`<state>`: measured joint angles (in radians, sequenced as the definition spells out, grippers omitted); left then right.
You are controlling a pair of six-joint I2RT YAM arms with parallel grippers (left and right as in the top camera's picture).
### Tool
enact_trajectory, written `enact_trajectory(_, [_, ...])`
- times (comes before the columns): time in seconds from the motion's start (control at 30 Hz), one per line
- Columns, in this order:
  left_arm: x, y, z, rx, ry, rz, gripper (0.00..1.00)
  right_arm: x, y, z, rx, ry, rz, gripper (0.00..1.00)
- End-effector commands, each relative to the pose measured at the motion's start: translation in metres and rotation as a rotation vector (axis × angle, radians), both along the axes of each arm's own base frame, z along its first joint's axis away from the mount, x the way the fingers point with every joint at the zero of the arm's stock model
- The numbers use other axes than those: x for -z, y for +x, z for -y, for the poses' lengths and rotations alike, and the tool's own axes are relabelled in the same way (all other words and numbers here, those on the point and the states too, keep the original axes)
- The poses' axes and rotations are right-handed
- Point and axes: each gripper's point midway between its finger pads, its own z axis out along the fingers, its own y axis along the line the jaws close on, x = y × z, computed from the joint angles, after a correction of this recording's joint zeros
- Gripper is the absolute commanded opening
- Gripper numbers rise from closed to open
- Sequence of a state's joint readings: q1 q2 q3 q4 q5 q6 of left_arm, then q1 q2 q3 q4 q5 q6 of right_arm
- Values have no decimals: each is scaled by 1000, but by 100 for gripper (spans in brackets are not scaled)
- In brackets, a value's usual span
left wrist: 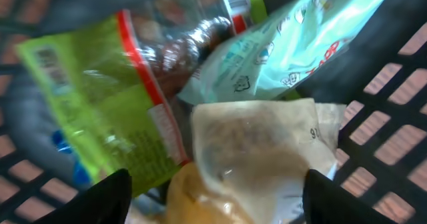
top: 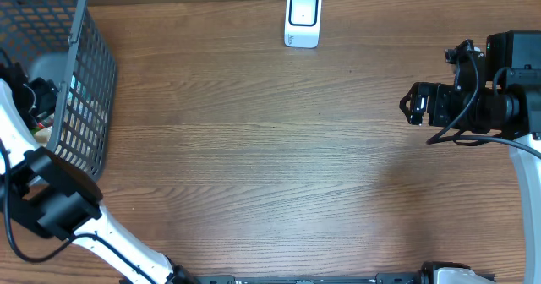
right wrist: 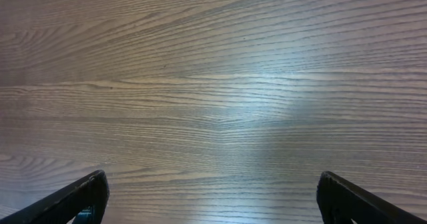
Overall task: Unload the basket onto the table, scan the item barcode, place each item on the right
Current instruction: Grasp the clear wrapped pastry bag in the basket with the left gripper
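Inside the basket [top: 84, 106], the left end effector [left wrist: 220, 207] is seen with its fingers [left wrist: 117, 197] spread wide, one on each side of a pale see-through packet [left wrist: 260, 144]. Nothing is clearly clamped; whether the fingers touch the packet cannot be told from the blurred wrist view. A yellowish item [left wrist: 190, 197] lies just beside the packet, partly under it. Farther into the basket, a green bag [left wrist: 100, 97] with a red strip is tilted against the basket's wall, and a mint-coloured pouch [left wrist: 287, 44] is partly under the packet's far edge. Through the bag's clear window, brown contents [left wrist: 193, 41] are seen. No barcode can be read on any of them.

Well apart from the basket, across the wooden counter [top: 254, 149], the right end effector [right wrist: 213, 197] is held fully open over bare wood, with nothing between its fingers. A small white scanner [top: 303, 18] is stood upright at the counter's far edge, well clear of the basket.
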<state>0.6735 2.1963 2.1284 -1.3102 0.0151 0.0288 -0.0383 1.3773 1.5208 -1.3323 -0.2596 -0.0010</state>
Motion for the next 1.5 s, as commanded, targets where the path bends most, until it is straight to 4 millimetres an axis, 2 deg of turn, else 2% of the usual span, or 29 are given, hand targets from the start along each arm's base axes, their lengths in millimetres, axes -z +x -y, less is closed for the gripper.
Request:
enact_trajectory(0.0, [19,5,7,57,-56,-11,73,-12,1,-4,-14,9,37,100])
enact_trajectory(0.03, [24,5,7,57,-63,-20,71,-12,1,-4,-15,12,37,100])
enact_trajectory(0.07, [28,5,8,56,-70,-28,64,-12,1,-5,-17,17,37,100])
enact_trajectory(0.1, [31,5,8,56,-75,-34,46,-12,1,-6,-21,23,38,100])
enact_trajectory(0.13, [33,4,8,56,-79,-39,35,-13,1,-7,-24,29,39,100])
enact_trajectory(0.23, [37,3,8,53,-86,-47,22,-13,1,-7,-23,29,38,100])
enact_trajectory(0.3, [37,4,8,54,-84,-44,4,-13,1,-7,-23,29,39,100])
enact_trajectory(0.47, [33,6,9,37,-90,-33,4,-13,1,-7,-23,29,38,100])
enact_trajectory(0.6, [9,8,8,24,-83,-7,4,-13,1,-7,-23,29,39,100])
enact_trajectory(0.73, [-38,12,3,-3,-36,53,4,-13,1,-7,-23,29,39,100])
enact_trajectory(0.9, [-108,6,-10,-150,95,149,4,-13,0,-7,-23,29,36,100])
enact_trajectory(1.13, [-194,2,1,-167,211,357,4,-13,1,-7,-23,29,39,100])
enact_trajectory(1.23, [-220,-3,11,-154,247,415,4,-13,1,-7,-22,30,38,100])
enact_trajectory(1.3, [-226,-5,15,-126,263,420,4,-13,1,-7,-20,31,38,100])
enact_trajectory(1.33, [-226,-4,15,-104,271,415,7,-13,1,-7,-20,30,38,100])
enact_trajectory(1.4, [-220,-3,14,-67,274,389,23,-13,1,-7,-21,30,41,100])
enact_trajectory(1.47, [-205,-3,14,-43,250,339,40,-14,2,-7,-21,30,45,100])
